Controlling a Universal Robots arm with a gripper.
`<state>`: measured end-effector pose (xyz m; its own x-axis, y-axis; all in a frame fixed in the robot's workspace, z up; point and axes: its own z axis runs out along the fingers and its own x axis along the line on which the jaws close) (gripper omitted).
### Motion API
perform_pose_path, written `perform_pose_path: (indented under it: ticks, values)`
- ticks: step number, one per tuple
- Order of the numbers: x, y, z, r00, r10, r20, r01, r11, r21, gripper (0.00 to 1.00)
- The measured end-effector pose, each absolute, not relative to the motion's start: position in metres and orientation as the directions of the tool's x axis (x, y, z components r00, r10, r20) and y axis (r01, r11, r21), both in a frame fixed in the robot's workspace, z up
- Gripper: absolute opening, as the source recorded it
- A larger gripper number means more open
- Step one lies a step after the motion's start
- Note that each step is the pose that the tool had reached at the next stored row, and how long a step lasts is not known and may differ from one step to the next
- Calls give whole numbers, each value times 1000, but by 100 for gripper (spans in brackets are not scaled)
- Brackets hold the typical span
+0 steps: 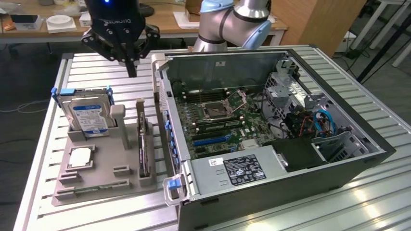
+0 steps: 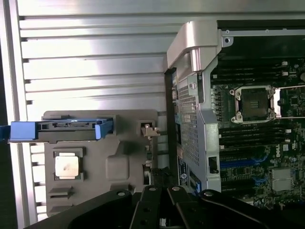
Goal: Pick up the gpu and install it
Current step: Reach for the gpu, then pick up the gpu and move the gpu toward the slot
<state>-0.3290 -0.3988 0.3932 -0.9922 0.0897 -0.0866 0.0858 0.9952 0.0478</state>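
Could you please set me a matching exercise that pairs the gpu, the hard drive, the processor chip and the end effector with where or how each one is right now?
Things:
1. gpu
2. hard drive
3. processor chip
4. end effector

States:
A. lying flat on the grey holder
B. shut and empty, above the slatted table
C. standing upright, blue rails at its sides
D. standing on its thin edge in the holder, beside the open case

Pairs: 1-D; 2-C; 3-A; 4-B
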Motion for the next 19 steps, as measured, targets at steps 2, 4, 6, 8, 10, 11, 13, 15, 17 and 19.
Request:
perform_pose_path:
  ticks: [2, 4, 6, 8, 10, 11, 13, 15, 17, 19]
  values:
    - [-334, -399, 393, -992, 91, -87, 87, 995, 48, 11]
    - [-339, -399, 393, -992, 93, -88, 89, 995, 48, 11]
    - [-343, -399, 393, -991, 95, -89, 91, 995, 48, 11]
    - [-347, -399, 393, -991, 97, -90, 93, 995, 48, 11]
    - [-351, -399, 393, -991, 99, -90, 95, 994, 48, 11]
    - [-351, -399, 393, -991, 99, -90, 95, 994, 48, 11]
    - [-351, -399, 393, -991, 99, -90, 95, 994, 48, 11]
    - [-352, -399, 393, -991, 103, -90, 99, 994, 48, 11]
    - [-352, -399, 393, -991, 103, -90, 99, 994, 48, 11]
    - [-352, -399, 393, -991, 103, -90, 99, 994, 48, 11]
